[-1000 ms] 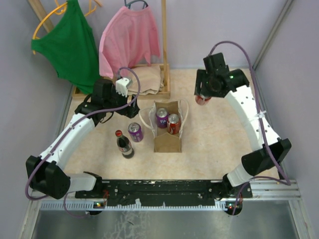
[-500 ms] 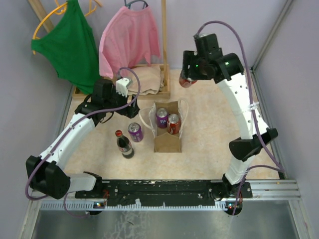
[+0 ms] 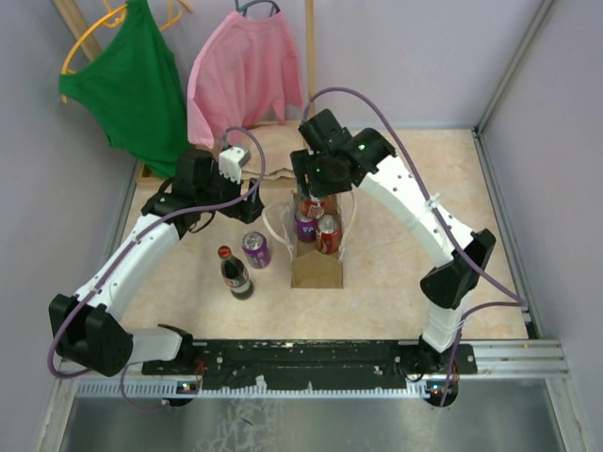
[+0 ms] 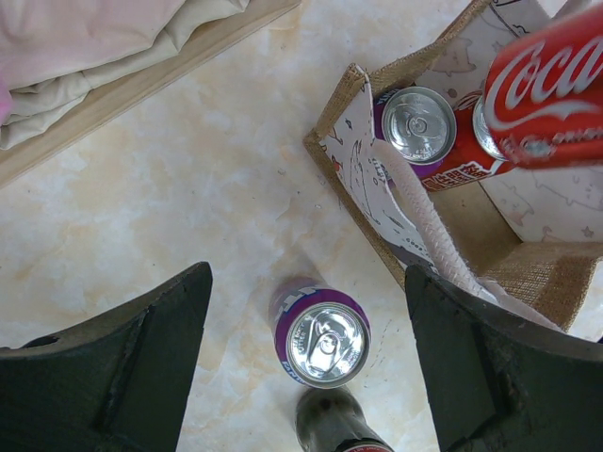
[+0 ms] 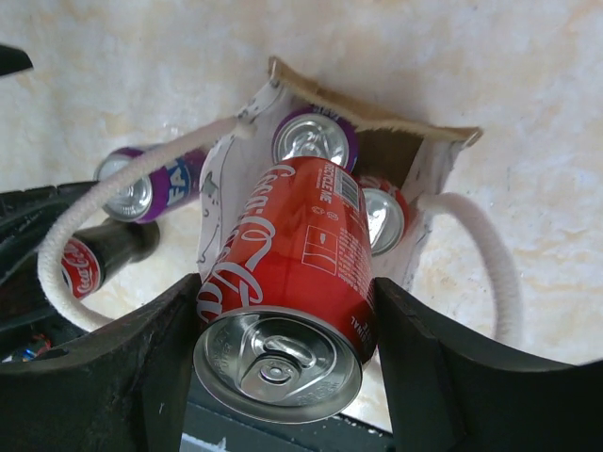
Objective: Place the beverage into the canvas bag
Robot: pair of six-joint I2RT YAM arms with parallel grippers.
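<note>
**Delivery step, seen from overhead and from both wrists.** The right fingers (image 5: 132,377) are clamped on either side of the red cola can (image 5: 287,273). The can hangs in the air above the far end of the open mouth of the canvas bag (image 3: 316,270) and is not yet inside.

The bag stands upright near the middle of the table (image 3: 415,254). It already holds a purple can (image 4: 419,121) and a second red can (image 4: 464,162) side by side, which leaves free floor toward the end nearer the arm bases. A white rope handle (image 4: 426,221) droops over the rim on the left arm's side.

The left fingers (image 4: 108,367) are spread wide and grip nothing. They hover above a loose purple can (image 4: 320,341) that stands on the table just beside the bag, with a cola bottle (image 3: 236,273) next to it.

As a judgement, what remains is the lowering. The held can should be steered over the vacant part of the bag, clear of the two cans and the handle loops. It should be let go only once it is well below the rim. A catch on the rim or a handle could tip the bag.
</note>
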